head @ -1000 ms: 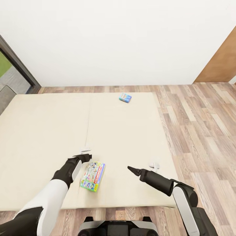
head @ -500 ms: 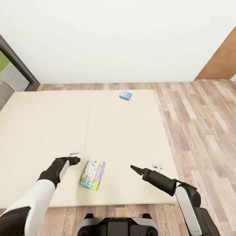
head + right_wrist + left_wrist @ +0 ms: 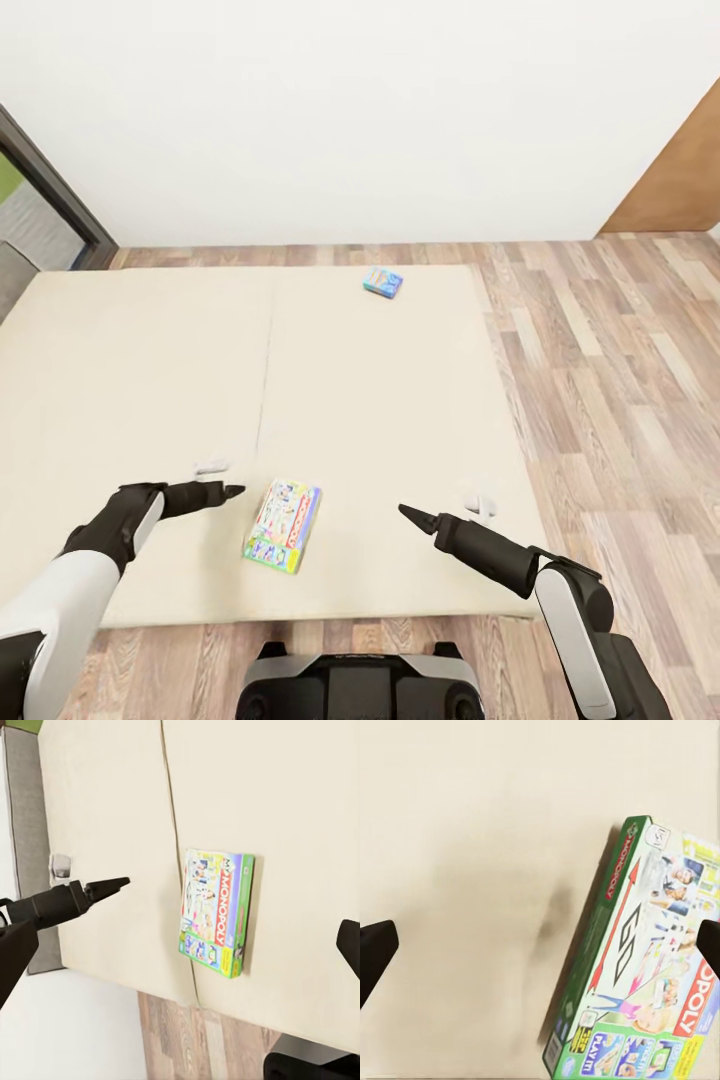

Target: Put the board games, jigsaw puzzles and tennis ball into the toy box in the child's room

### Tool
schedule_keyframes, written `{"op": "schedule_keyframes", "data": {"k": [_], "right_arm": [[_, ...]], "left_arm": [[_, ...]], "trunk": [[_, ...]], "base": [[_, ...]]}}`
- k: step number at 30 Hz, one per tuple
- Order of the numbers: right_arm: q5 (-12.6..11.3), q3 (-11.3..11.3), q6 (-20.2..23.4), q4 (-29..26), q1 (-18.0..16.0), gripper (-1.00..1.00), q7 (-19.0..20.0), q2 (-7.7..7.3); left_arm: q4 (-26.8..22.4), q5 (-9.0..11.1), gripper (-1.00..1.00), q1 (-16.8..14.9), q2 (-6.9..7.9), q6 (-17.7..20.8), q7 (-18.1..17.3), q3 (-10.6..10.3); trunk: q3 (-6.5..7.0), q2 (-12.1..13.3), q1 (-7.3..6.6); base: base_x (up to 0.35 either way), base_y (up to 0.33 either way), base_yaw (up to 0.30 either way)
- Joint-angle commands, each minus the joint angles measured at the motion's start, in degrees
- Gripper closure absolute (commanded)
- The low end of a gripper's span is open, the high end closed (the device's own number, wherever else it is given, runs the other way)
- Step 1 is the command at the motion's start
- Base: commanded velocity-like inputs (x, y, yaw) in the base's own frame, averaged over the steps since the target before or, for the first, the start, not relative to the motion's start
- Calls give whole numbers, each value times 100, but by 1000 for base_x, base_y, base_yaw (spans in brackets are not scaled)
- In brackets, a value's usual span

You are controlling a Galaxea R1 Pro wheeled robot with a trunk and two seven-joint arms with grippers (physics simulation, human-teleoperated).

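Early in the task, judging by the layout. Nothing gripped, nothing lifted.

Over the bed [image 3: 380, 400]: left gripper [image 3: 225, 492] low above the mattress, just beside the green game [image 3: 283, 525], on its left, not touching. Spread wide, to go by the left wrist view, with a dark fingertip [image 3: 375, 952] at each side and the box partly between them. Empty.

Right gripper [image 3: 410, 515] also above the bed, on the other side of the green game and farther from it. Likewise wide apart in the right wrist view, and empty.

Green game flat on the bed near its front edge, long side running roughly toward the far edge, printed cover up. Blue game [image 3: 383, 282] flat at the bed's far edge, well apart from the green one and out of easy reach of either arm.

Left to do, as a judgement: close on the green game, carry it off the bed to the toy box, come back for the blue game, then deal with the third game, puzzles and ball. Probably the first pick, with the left arm best placed.
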Motion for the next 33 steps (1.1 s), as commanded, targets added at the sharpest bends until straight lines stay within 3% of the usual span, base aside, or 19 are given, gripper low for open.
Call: {"op": "schedule_keyframes", "data": {"k": [1,27,30,33], "right_arm": [[21,-17,37,-2,-4,-100,32,6],[52,-18,31,-1,-4,-100,32,6],[51,-20,31,-1,-3,-100,32,6],[46,-22,31,-1,-3,-100,32,6]], "left_arm": [[-17,-27,-100,-2,8,63,-65,36],[-293,21,-100,-1,92,67,-204,112],[-265,15,-100,-1,88,56,-634,119],[-222,-19,-100,-1,86,23,-1353,109]], "trunk": [[-17,-9,3],[-262,-9,3],[-291,-9,3],[-319,-9,3]], "base": [[0,0,0],[0,0,0],[0,0,0],[0,0,0]]}}
